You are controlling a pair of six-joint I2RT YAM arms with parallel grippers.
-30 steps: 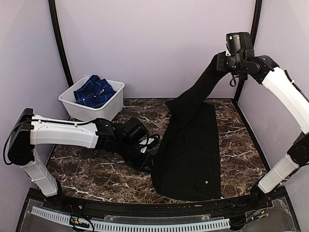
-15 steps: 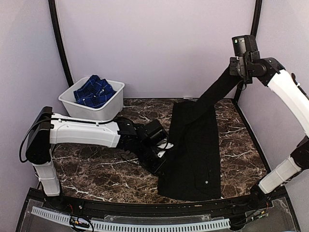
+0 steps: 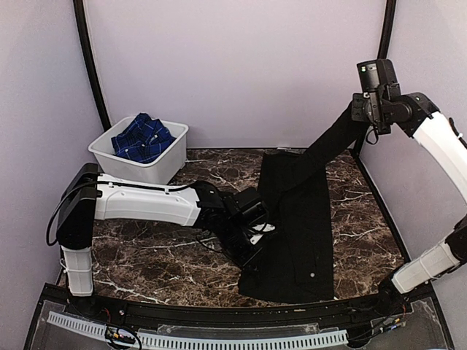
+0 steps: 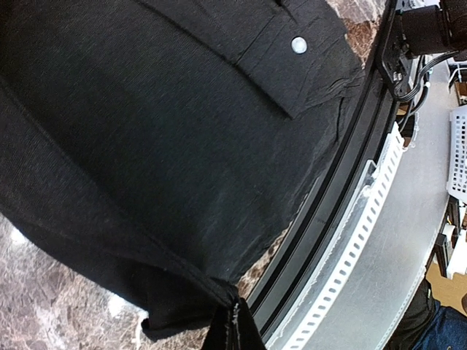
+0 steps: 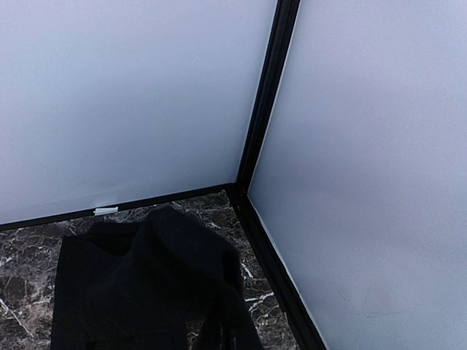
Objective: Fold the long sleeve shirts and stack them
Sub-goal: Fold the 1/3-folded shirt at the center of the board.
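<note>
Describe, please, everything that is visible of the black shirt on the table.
The black shirt is plain, dark, woven-looking cloth with a small white button on a flap close to its near hem. Its body lies mostly flat on the marble table, right of centre. One sleeve is stretched up to the right pincer, which is shut on it high near the back right corner. The left pincer is shut on the shirt's left edge, low over the table.
</note>
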